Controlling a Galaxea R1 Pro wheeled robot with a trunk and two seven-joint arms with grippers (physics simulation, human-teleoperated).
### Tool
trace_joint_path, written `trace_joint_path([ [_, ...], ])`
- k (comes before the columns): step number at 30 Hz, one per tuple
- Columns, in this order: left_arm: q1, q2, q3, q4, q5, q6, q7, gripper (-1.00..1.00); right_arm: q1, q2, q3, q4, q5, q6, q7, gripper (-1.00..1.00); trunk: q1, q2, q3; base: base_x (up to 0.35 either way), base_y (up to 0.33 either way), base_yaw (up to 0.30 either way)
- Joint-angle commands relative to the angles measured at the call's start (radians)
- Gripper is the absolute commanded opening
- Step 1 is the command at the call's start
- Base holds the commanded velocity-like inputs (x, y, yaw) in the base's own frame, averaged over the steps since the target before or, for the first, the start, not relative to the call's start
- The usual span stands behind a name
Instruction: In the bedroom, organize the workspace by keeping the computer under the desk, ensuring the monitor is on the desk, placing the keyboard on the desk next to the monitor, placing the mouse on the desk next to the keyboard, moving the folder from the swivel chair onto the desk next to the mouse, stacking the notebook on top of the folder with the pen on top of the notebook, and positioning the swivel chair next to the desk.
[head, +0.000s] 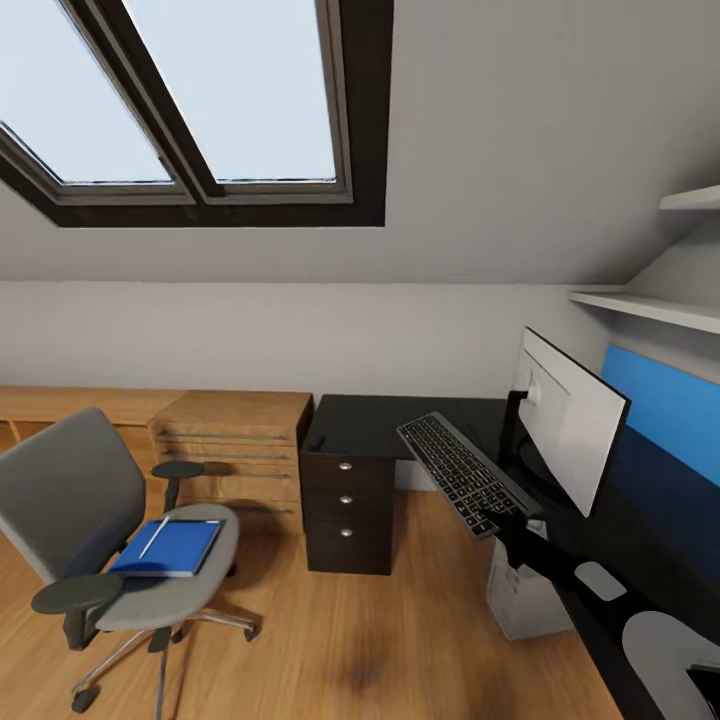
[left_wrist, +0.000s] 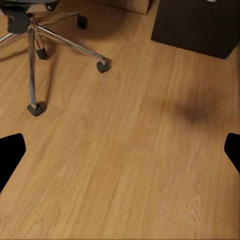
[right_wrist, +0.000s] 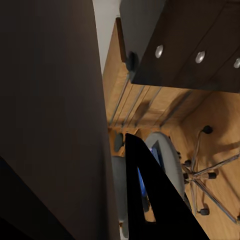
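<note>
Black on black makes the near right corner hard to read, but the right gripper (head: 492, 525) looks clamped on the near short end of the keyboard (head: 458, 470). That end is held up off the desk (head: 395, 418) and tilted, and the far end sticks out past the desk's front edge. In the right wrist view one dark finger (right_wrist: 150, 200) sits alongside a big dark slab, which I take to be the board's underside. A keyboard is stiff and light, but it's long, so pinched by one end it'll want to droop and twist. I'd set it down flat and slowly, left of the monitor's stand. The left gripper (left_wrist: 120, 150) has its jaws spread wide with nothing between them, just wooden floor (left_wrist: 125, 190) below. The computer (head: 520, 598) is tucked under the desk already. Over on the left, the swivel chair (head: 90, 520) stands well apart from the desk, with the blue folder (head: 168, 548) lying flat on its seat and a thin pale pen (head: 153, 537) on top. I can't make out the notebook or the mouse. A folder that thin is floppy and slick, so I'd grab an overhanging edge. Further back are the black drawer unit (head: 345, 500) and the monitor (head: 570, 425), upright on the desk with its white back towards us, then the skylight (head: 200, 100).
</note>
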Motion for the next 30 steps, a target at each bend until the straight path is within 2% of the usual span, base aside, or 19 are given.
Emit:
trace_joint_path([
  [1,-0.001,-0.001,-0.002,0.006,-0.007,-0.008,0.004,1.0,-0.001,0.001,-0.011,0.0,-0.002,0.009,0.001,-1.0,0.001,-0.001,-0.002,0.334,0.016,0.0],
  [7,-0.001,0.0,-0.002,0.014,-0.018,-0.018,0.003,1.0,-0.001,0.003,-0.011,0.001,-0.002,-0.019,0.0,-1.0,0.001,-0.001,-0.002,0.333,0.093,0.0],
  [23,-0.001,-0.001,-0.003,0.017,-0.019,-0.02,0.004,1.0,-0.001,0.005,-0.011,0.021,-0.002,-0.092,0.001,-1.0,0.001,-0.001,-0.002,0.323,0.17,0.0],
  [30,-0.001,0.0,-0.003,0.017,-0.019,-0.018,0.004,1.0,-0.001,0.002,-0.011,0.021,-0.002,-0.101,0.001,-1.0,0.001,-0.001,-0.002,0.165,0.032,0.0],
])
